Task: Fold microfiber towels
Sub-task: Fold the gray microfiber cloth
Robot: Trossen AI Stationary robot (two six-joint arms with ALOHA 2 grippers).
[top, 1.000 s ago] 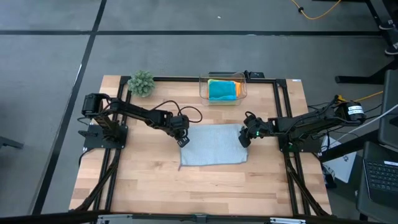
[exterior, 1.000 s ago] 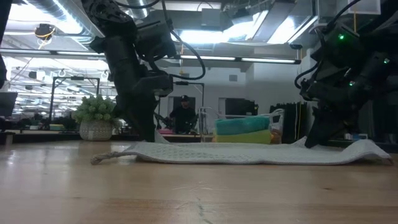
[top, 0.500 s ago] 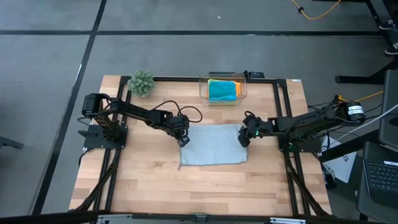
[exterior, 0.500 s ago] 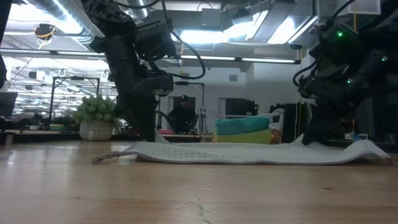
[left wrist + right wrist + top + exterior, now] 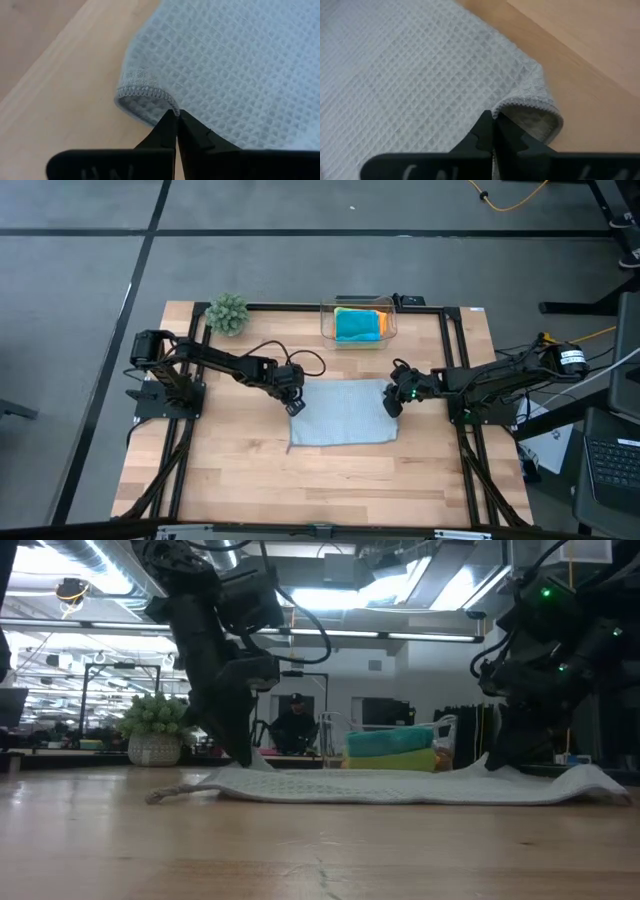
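With both far corners pinched, fold can start. Left gripper [image 5: 176, 116] jaws closed on light grey towel [image 5: 342, 412] corner; right gripper [image 5: 493, 119] jaws likewise clamped on opposite far corner. Towel flat at surface centre. Remaining towels [image 5: 358, 325] stacked in clear box [image 5: 390, 323], far edge; plant [image 5: 227, 312] beside.

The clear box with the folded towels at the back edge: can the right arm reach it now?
Probably not at once. The right gripper has its fingers shut on a corner of the grey towel, so it must release first. Nothing stands between it and the clear box.
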